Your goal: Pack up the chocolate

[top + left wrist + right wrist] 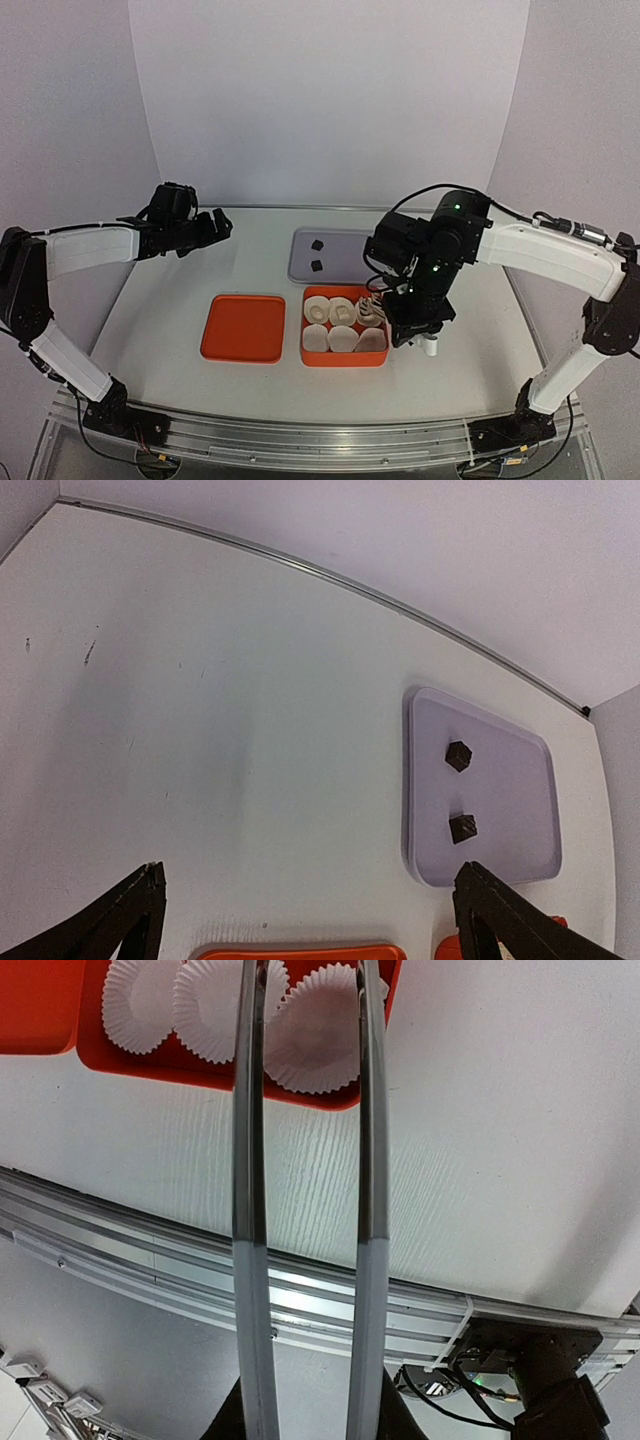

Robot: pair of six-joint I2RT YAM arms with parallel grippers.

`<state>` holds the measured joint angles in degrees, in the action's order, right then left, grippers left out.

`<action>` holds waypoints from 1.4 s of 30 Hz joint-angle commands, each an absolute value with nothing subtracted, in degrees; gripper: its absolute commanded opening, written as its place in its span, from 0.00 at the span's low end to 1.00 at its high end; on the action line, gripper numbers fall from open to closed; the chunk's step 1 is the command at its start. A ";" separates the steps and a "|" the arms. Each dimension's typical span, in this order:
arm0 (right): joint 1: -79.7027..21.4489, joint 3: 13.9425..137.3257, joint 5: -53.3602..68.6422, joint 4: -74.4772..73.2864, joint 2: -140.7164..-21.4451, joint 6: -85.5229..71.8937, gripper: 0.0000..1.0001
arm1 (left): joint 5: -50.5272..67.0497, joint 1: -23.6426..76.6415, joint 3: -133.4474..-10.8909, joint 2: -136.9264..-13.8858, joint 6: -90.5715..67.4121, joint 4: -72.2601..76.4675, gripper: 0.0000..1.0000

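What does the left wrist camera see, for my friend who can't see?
Two dark chocolate pieces lie apart on a pale purple tray, right of centre on a white table. The left gripper stands wide open at the bottom edge, with an orange rim between its fingers.

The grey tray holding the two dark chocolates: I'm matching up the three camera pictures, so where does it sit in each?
Top external: the grey tray lies at centre, just behind the orange box.
Left wrist: right side, with the two dark chocolates on it.
Right wrist: not in it.
Shared landmark: the orange box, a corner at the left wrist view's bottom edge and along the top of the right wrist view.
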<state>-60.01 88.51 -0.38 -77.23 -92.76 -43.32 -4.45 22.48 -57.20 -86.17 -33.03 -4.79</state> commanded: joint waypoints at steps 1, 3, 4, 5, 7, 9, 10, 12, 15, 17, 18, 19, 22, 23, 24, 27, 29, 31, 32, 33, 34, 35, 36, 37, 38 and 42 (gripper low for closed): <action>-61.36 86.77 3.72 -99.46 -88.83 -44.88 0.00 | -3.95 22.16 -56.29 -85.42 -32.32 -2.43 1.00; -61.74 86.05 4.91 -99.91 -88.48 -43.99 0.00 | -3.73 22.14 -56.22 -85.64 -32.53 -2.65 1.00; -61.92 85.78 5.15 -100.30 -88.43 -43.80 0.00 | -3.61 22.13 -56.17 -85.75 -32.58 -2.72 1.00; -62.09 85.46 5.27 -100.69 -88.42 -43.73 0.00 | -3.49 22.15 -56.07 -85.83 -32.62 -2.78 1.00; -62.36 84.65 5.24 -101.61 -88.36 -43.94 0.00 | -3.35 22.19 -55.90 -85.87 -32.83 -3.01 1.00; -62.51 83.51 5.29 -102.10 -88.09 -44.37 0.00 | -3.26 22.20 -55.75 -85.88 -33.03 -3.07 1.00; -62.55 83.03 5.26 -102.03 -87.94 -44.51 0.00 | -3.17 22.17 -55.61 -85.88 -33.15 -2.99 1.00; -62.55 82.39 5.08 -101.90 -87.75 -44.58 0.00 | -3.05 22.15 -55.29 -85.79 -33.42 -2.80 1.00; -62.57 82.13 4.52 -101.93 -88.35 -44.46 0.00 | -2.84 22.19 -54.97 -85.55 -33.73 -2.48 1.00; -62.54 82.43 4.82 -101.96 -89.18 -43.75 0.00 | -2.68 22.16 -54.79 -85.42 -33.74 -2.44 1.00; -62.57 82.65 4.86 -102.09 -89.65 -43.42 0.00 | -2.66 22.17 -54.73 -85.36 -33.73 -2.41 1.00; -62.54 82.86 4.83 -102.29 -90.06 -43.18 0.00 | -2.64 22.23 -54.66 -85.25 -33.74 -2.44 1.00; -62.56 83.48 4.64 -103.49 -90.97 -43.11 0.00 | -2.82 22.22 -54.29 -84.75 -33.73 -2.43 1.00; -62.57 83.41 4.69 -103.99 -91.09 -43.27 0.00 | -2.89 22.20 -54.16 -84.58 -33.75 -2.40 1.00; -62.52 83.32 4.60 -104.52 -91.13 -43.46 0.00 | -2.98 22.16 -54.06 -84.36 -33.75 -2.43 1.00; -62.63 82.32 5.07 -104.84 -91.10 -43.72 0.00 | -3.16 22.15 -53.50 -83.89 -33.74 -2.44 1.00; -62.64 82.31 5.15 -105.12 -91.44 -43.46 0.00 | -3.16 22.20 -53.41 -83.78 -33.75 -2.66 1.00; -62.67 82.76 4.60 -105.15 -91.79 -43.13 0.00 | -3.36 22.19 -53.23 -83.58 -33.82 -2.69 1.00; -62.68 82.93 4.36 -105.16 -91.99 -42.90 0.00 | -3.42 22.20 -53.12 -83.46 -33.86 -2.70 1.00; -62.66 83.04 4.36 -105.19 -92.24 -42.59 0.00 | -3.43 22.19 -53.00 -83.33 -33.91 -2.72 1.00; -62.64 83.05 4.47 -105.21 -92.57 -42.33 0.00 | -3.46 22.19 -52.87 -83.19 -33.96 -2.72 1.00; -62.66 82.95 4.61 -105.30 -92.81 -42.12 0.00 | -3.55 22.18 -52.81 -83.03 -33.99 -2.72 1.00; -62.72 82.82 4.75 -105.35 -93.04 -41.95 0.00 | -3.68 22.17 -52.76 -82.85 -34.01 -2.72 1.00; -62.69 82.72 4.77 -105.43 -93.24 -41.90 0.00 | -3.76 22.17 -52.72 -82.74 -34.00 -2.72 1.00; -62.72 82.73 4.75 -105.53 -93.38 -41.77 0.00 | -3.81 22.16 -52.60 -82.61 -33.95 -2.72 1.00; -62.72 82.99 4.45 -105.59 -93.96 -41.52 0.00 | -4.07 22.14 -52.22 -82.00 -33.98 -2.84 1.00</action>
<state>-62.41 81.73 4.60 -77.15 -93.62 -42.27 -3.16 22.44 -52.85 -84.80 -33.47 -3.97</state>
